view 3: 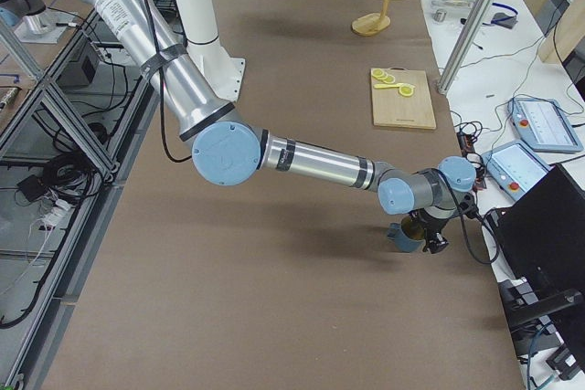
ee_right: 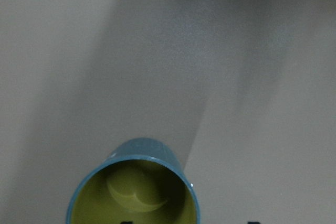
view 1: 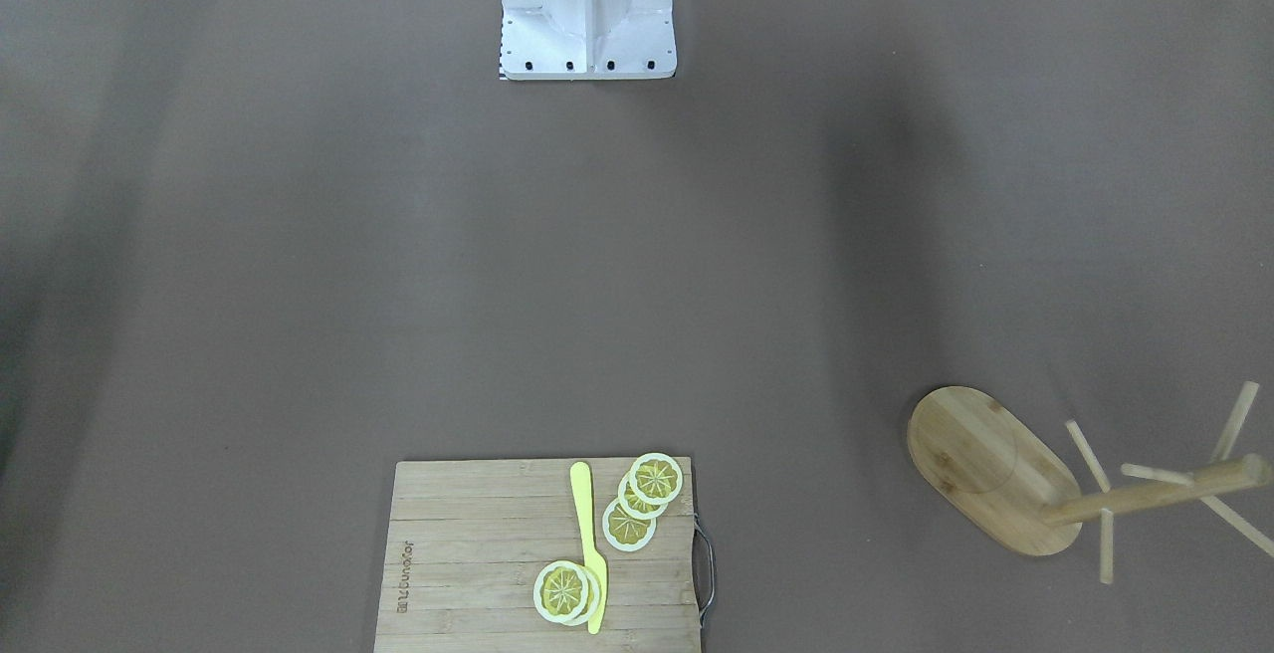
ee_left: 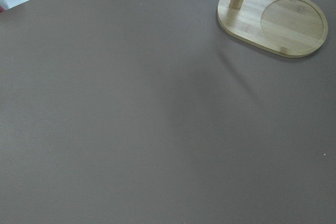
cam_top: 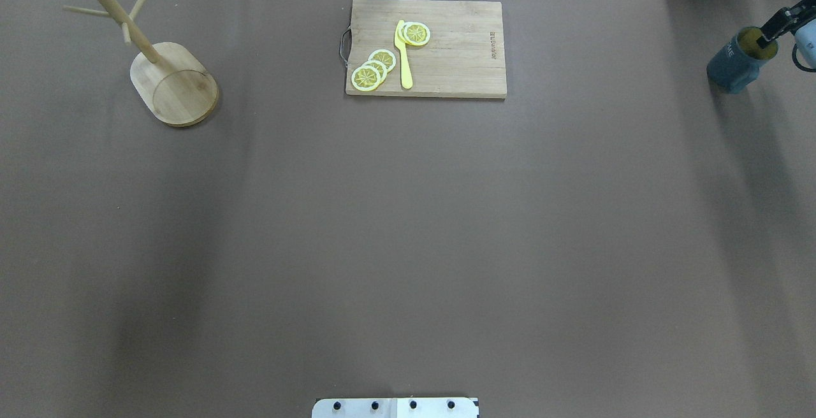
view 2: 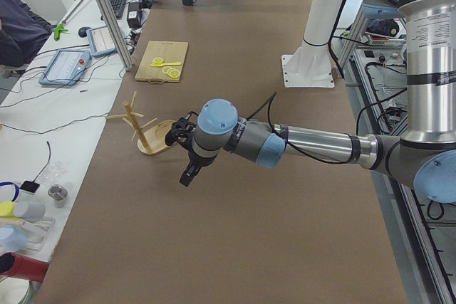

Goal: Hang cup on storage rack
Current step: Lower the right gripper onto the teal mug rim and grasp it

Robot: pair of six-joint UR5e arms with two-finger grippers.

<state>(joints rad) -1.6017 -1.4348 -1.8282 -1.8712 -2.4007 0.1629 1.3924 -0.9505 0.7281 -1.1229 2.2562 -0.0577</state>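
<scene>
The dark blue-grey cup (cam_top: 733,67) with a yellowish inside stands upright at the table's far right edge. My right gripper (cam_top: 765,37) is over its rim, with one finger inside. In the right wrist view the cup (ee_right: 134,187) fills the bottom edge. Two dark fingertips there straddle its wall with a wide gap, so this gripper is open. The bamboo storage rack (cam_top: 175,83) stands at the far left with bare pegs. My left gripper (view 2: 187,177) hovers above the table near the rack (view 2: 146,133). I cannot tell whether it is open or shut.
A wooden cutting board (cam_top: 459,55) with lemon slices (cam_top: 375,67) and a yellow knife (cam_top: 403,55) lies at the far middle edge. The white robot base (view 1: 587,6) is on the near side. A person's sleeve (view 2: 14,26) shows beyond the table.
</scene>
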